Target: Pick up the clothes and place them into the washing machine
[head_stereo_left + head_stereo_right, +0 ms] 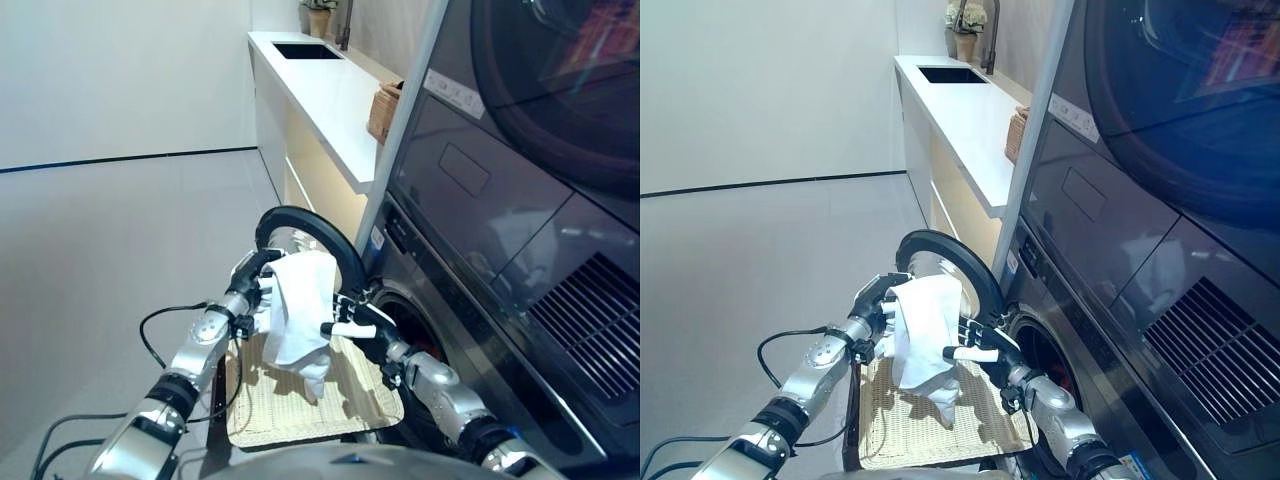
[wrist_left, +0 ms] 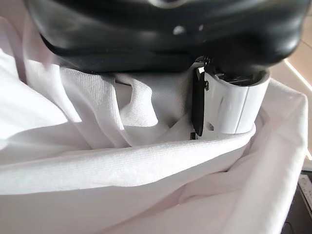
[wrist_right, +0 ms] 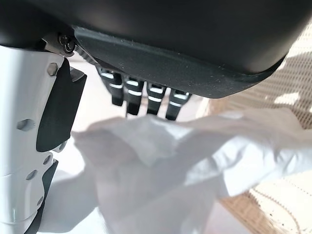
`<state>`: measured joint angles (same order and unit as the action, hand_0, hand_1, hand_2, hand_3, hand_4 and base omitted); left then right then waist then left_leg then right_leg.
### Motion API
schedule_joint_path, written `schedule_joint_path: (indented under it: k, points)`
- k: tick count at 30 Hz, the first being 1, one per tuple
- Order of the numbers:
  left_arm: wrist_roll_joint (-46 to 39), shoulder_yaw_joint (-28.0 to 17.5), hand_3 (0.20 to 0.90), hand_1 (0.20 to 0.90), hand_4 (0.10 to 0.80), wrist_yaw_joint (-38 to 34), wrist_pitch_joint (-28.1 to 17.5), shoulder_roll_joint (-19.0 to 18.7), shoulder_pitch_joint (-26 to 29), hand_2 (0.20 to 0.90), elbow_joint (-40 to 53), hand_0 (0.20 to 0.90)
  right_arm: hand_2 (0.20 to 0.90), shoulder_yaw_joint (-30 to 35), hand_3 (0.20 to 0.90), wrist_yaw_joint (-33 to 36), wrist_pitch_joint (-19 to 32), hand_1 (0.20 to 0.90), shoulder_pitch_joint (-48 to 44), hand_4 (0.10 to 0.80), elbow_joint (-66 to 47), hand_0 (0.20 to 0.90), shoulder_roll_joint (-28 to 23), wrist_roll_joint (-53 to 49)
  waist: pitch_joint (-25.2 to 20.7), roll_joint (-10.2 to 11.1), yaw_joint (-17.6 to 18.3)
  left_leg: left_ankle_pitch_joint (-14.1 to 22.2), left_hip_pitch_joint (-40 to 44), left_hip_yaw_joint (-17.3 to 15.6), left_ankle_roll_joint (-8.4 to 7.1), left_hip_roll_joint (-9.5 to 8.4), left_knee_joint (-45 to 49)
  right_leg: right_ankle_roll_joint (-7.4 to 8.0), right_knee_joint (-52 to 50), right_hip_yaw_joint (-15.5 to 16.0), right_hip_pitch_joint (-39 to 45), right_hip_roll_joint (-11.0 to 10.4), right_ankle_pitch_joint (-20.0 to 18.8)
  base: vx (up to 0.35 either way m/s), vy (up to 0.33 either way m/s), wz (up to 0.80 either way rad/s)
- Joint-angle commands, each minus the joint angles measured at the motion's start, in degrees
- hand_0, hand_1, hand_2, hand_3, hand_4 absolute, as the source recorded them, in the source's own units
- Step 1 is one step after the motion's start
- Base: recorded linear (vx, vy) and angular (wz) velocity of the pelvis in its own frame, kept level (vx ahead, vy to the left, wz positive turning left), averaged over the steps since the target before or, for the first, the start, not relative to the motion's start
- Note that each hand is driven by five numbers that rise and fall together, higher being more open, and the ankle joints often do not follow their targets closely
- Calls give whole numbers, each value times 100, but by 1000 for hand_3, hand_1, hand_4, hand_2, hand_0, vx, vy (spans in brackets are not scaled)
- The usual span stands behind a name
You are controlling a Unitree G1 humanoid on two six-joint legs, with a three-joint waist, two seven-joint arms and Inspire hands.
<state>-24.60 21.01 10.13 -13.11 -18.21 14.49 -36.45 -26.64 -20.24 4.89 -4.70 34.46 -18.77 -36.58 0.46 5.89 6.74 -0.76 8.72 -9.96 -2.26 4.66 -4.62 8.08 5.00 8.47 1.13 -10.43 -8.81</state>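
Observation:
A white cloth (image 1: pixel 298 305) hangs in the air above a flat wicker basket (image 1: pixel 260 412) on the floor. My left hand (image 1: pixel 250 285) is shut on the cloth's upper edge; in the left wrist view the cloth (image 2: pixel 146 170) fills the frame under the white-covered thumb (image 2: pixel 234 107). My right hand (image 1: pixel 362 322) is open beside the cloth's right side, its fingers (image 3: pixel 146 100) straight past the fabric (image 3: pixel 161 170). The washing machine's round door (image 1: pixel 335 245) stands open just behind the cloth, and the dark drum opening (image 1: pixel 412 335) lies to the right of my right hand.
A dark dryer (image 1: pixel 520 150) is stacked above the washing machine. A white counter (image 1: pixel 320 90) with a sink (image 1: pixel 305 50) and a small wicker basket (image 1: pixel 383 110) runs along the back. Pale floor (image 1: pixel 100 260) spreads to the left.

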Motion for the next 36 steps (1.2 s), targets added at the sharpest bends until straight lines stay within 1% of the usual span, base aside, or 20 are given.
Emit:
schedule_joint_path:
  k: [1,8,19,31,36]
  points:
    - [-305,-74,200,200,300,108,-807,204,1064,200,254,200,900,-150,900,-293,313,900,-616,800,-626,900,180,-335,-108,-98,-106,-44,-194,349,-389,309,-38,478,-79,101,369,-457,213,0,0,0]
    - [-349,-49,200,200,300,67,-807,212,1059,200,283,200,900,-320,900,-246,326,900,-760,800,-691,900,313,-432,-98,-104,-130,-36,-184,352,-379,297,-38,479,-82,102,366,-459,213,0,0,0]
    - [-570,4,200,200,300,169,-786,329,864,200,407,200,900,-627,900,-247,311,900,-1057,800,-818,900,543,-582,-75,-109,-213,-28,-195,382,-367,285,-38,471,-85,106,374,-474,229,0,0,0]
    - [-673,-5,200,200,300,149,-769,411,700,200,358,200,900,-743,900,-180,344,900,-1280,800,-913,900,668,-742,-52,-106,-274,-29,-193,403,-353,279,-38,459,-84,119,378,-478,230,0,0,0]
    - [-669,65,200,200,300,116,-773,458,689,200,406,200,900,-789,900,-121,372,900,-1316,800,-935,900,743,-820,-46,-112,-286,-32,-197,398,-346,278,-38,461,-81,116,382,-475,236,0,0,0]
